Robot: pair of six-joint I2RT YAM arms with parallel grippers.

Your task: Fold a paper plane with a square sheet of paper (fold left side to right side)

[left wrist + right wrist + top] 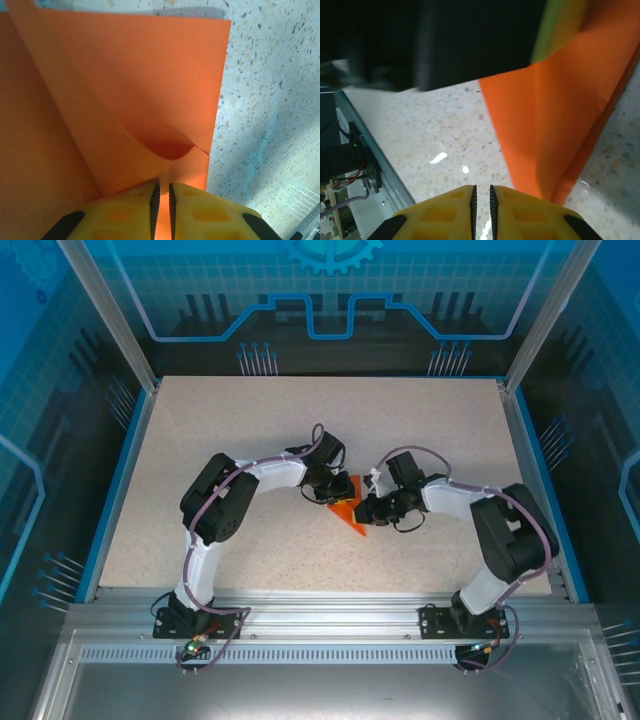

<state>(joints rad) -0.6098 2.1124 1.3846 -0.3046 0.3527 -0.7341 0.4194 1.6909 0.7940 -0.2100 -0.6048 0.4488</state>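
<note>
At the middle of the table (250,420), between the two wrists, lies the square sheet of paper (347,512), creased down to a smaller pointed orange shape. The left gripper (161,187) has its jaws drawn narrow on the near edge of the sheet. Orange shows in the slit between the yellow fingers, and just above them one layer bows up in a soft curl instead of lying flat. The right gripper (481,189) is likewise pinched nearly together, but speckled tabletop shows in its slit, so it seems to hold nothing. The paper's folded edge runs just to the right of its fingers, and the blur makes it hard to say whether they touch. By my reading the side-to-side fold is in hand, with the layer lifted but not yet laid over and pressed. The next move calls for carrying the held edge squarely across to the opposite one while the other gripper pins the sheet, then flattening the curl into a crease
</note>
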